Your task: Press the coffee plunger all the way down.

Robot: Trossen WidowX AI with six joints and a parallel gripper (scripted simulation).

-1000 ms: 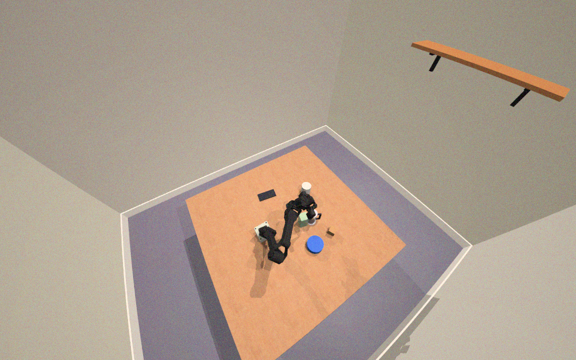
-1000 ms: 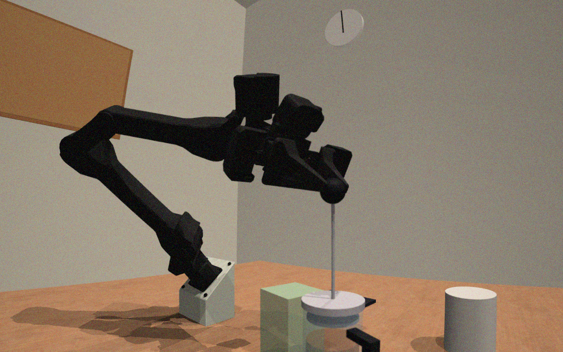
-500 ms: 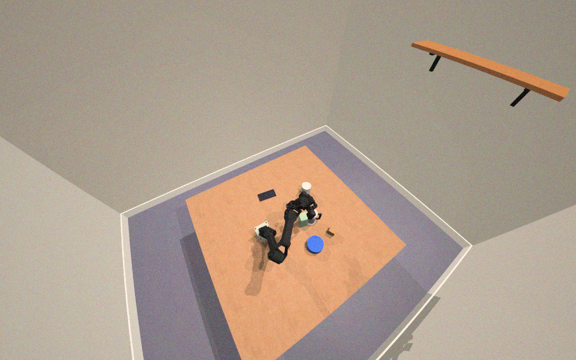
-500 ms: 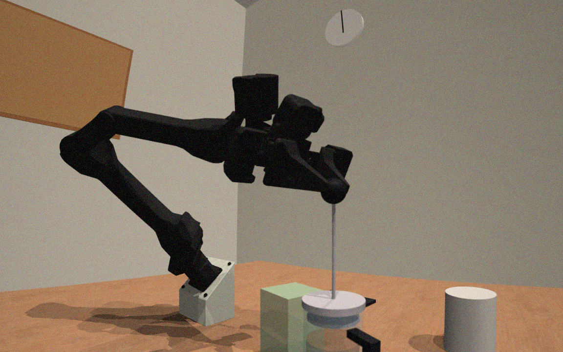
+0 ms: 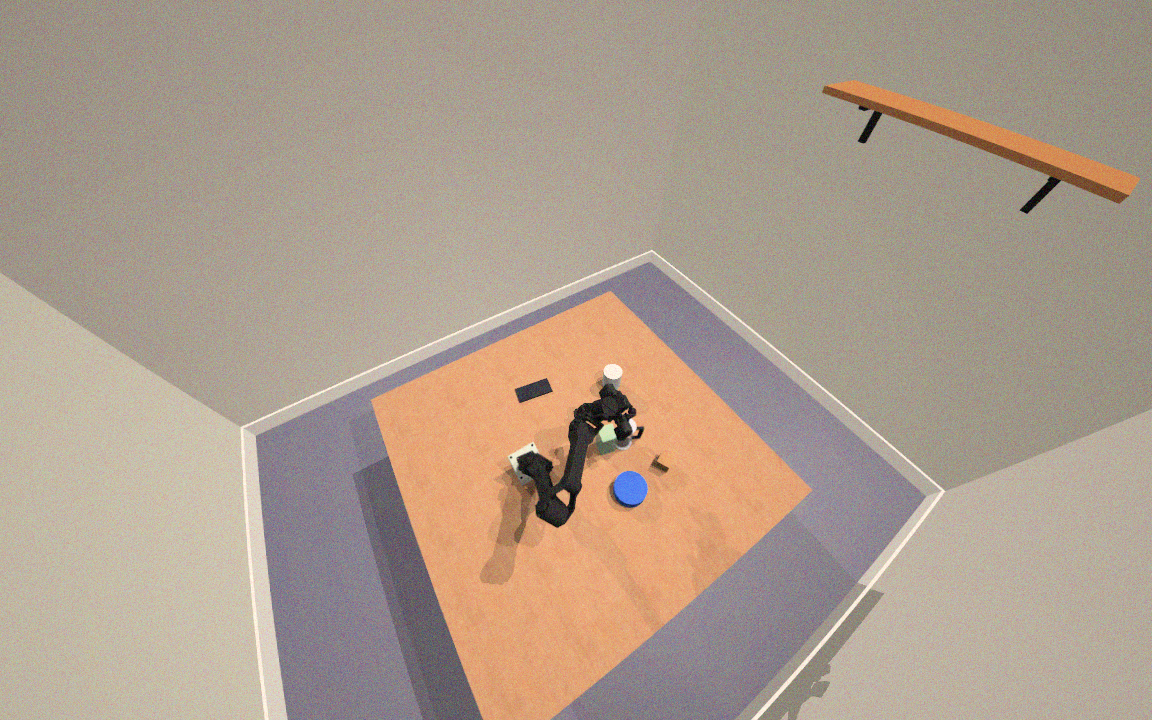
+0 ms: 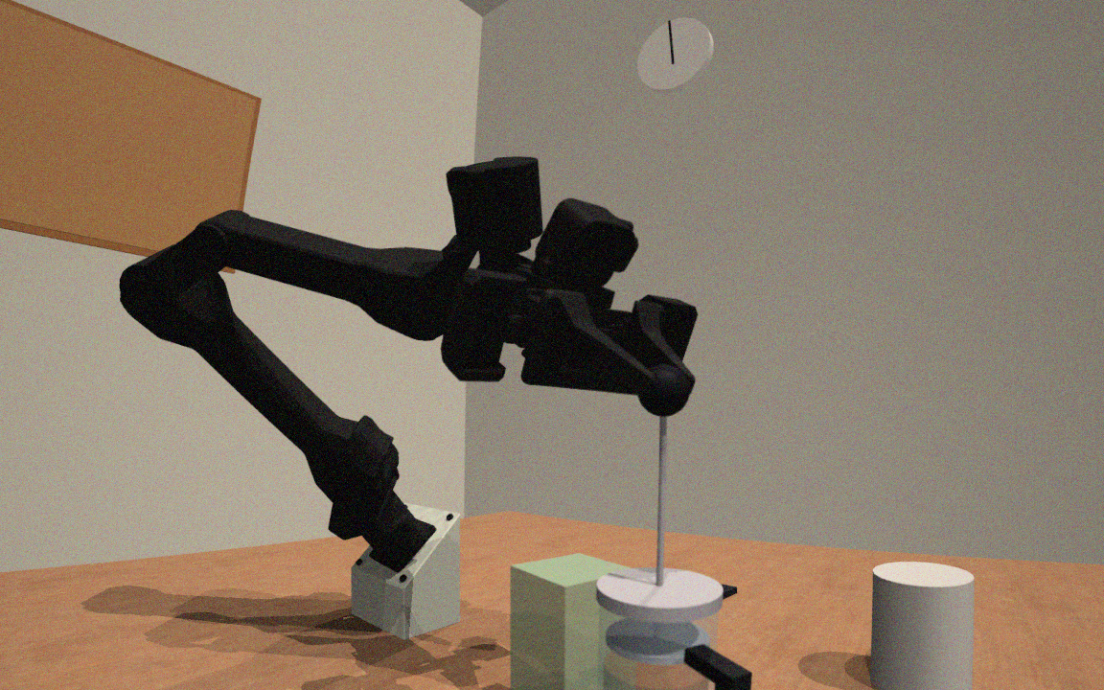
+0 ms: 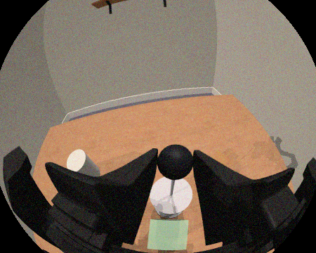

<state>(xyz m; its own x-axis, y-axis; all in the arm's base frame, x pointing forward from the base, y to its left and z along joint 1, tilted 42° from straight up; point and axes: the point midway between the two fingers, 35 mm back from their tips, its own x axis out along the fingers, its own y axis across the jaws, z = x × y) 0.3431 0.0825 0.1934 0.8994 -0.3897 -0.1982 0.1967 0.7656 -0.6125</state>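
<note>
The coffee press lid (image 6: pixel 658 590) (image 7: pixel 179 202) is pale and sits on a clear glass body with a black handle (image 6: pixel 719 666) (image 5: pixel 638 432). A long thin rod (image 6: pixel 661 497) rises from the lid to a round black plunger knob (image 6: pixel 666 393) (image 7: pixel 175 162), leaning very slightly right in the exterior view. The filter disc (image 6: pixel 657 641) shows a little below the lid. My gripper (image 7: pixel 175 154) is shut on the knob, one finger on each side, high above the lid. The base of the press is cut off in the exterior view.
A pale green box (image 6: pixel 539 626) (image 7: pixel 168 235) stands close beside the press, on the arm base side. A white cylinder (image 5: pixel 612 372) (image 6: pixel 922 631) (image 7: pixel 76 161) stands farther off. A blue disc (image 5: pixel 630 488), a small brown piece (image 5: pixel 661 464) and a dark slab (image 5: pixel 533 390) lie on the table.
</note>
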